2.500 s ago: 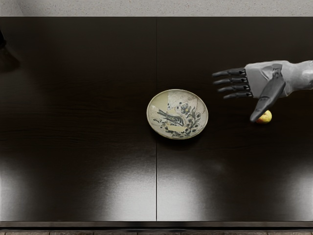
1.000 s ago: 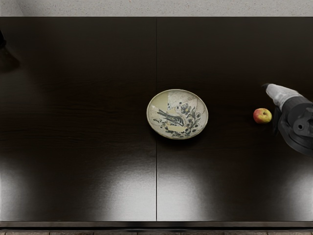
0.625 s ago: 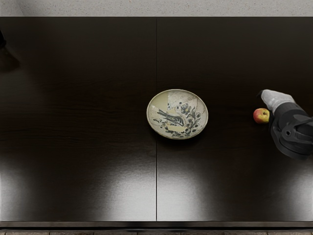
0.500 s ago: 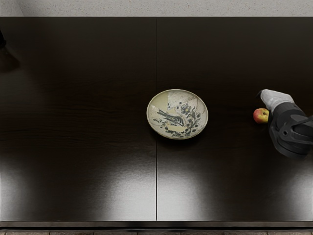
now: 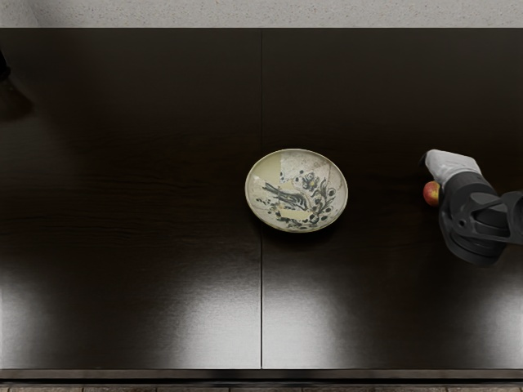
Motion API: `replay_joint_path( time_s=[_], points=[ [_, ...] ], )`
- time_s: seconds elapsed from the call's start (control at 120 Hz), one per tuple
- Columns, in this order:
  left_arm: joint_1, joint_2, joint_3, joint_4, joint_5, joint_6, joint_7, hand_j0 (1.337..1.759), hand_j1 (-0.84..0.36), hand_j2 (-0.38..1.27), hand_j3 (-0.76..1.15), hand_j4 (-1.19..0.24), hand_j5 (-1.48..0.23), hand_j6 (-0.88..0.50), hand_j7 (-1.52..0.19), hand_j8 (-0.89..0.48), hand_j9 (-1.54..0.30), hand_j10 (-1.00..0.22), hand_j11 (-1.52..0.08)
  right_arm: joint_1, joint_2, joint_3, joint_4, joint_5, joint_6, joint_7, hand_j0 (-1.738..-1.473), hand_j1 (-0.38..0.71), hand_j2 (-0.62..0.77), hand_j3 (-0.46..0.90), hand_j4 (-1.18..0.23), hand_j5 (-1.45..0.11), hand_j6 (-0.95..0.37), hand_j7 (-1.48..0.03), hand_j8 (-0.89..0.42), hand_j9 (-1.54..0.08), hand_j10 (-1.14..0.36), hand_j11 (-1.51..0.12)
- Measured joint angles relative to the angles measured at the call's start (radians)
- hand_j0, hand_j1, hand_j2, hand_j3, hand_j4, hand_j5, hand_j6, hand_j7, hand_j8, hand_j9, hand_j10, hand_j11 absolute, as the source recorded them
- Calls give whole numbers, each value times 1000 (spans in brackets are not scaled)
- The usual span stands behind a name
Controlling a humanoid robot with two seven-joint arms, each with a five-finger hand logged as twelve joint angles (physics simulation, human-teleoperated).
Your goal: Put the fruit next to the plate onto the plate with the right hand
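Note:
A small red and yellow apple (image 5: 429, 193) lies on the dark table, well to the right of the plate (image 5: 297, 190). The plate is cream with a blue-grey bird and flower pattern and has nothing on it. My right hand (image 5: 454, 178) comes in from the right edge and hangs directly over the apple, covering all but its left side. I see the hand from behind: a pale back and a dark wrist (image 5: 478, 224). Whether it touches the fruit is hidden.
The dark glossy table (image 5: 163, 245) has a seam running down its middle, passing the plate's left rim. A pale wall strip runs along the far edge. A dark sliver of the left arm (image 5: 2, 67) shows at the left edge.
The right hand turned from reaching flat above the apple to pointing down. It has slid left over the last second and now covers most of the fruit. Apple and plate have not moved.

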Motion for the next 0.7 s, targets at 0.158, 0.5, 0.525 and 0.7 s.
replay_joint_path(
  time_s=[0.158,0.5,0.525,0.7],
  points=[
    [0,0,0,0,0,0,0,1658,71,46,0,-231,-301,-231,-301,-231,-301,-231,-301,-1,4,-1,-1,1,0,0,-1658,34,-63,0,-321,-416,-322,-416,-321,-416,-321,-416],
    [-1,0,0,0,0,0,0,1658,71,46,0,-231,-301,-231,-301,-231,-301,-231,-301,-22,9,-1,-10,-2,0,0,-1658,71,-69,0,-351,-456,-352,-456,-352,-456,-351,-456],
    [-1,0,0,0,0,0,0,1658,71,46,0,-231,-301,-231,-301,-231,-301,-231,-301,-23,9,-1,-10,-2,0,0,-1658,71,-69,0,-352,-457,-353,-457,-352,-457,-352,-457],
    [-1,0,1,-2,0,0,0,1658,71,46,0,-231,-301,-231,-301,-231,-301,-231,-301,-21,10,-1,-10,-1,0,0,-1658,82,-71,0,-361,-468,-362,-468,-361,-468,-361,-468]
  ],
)
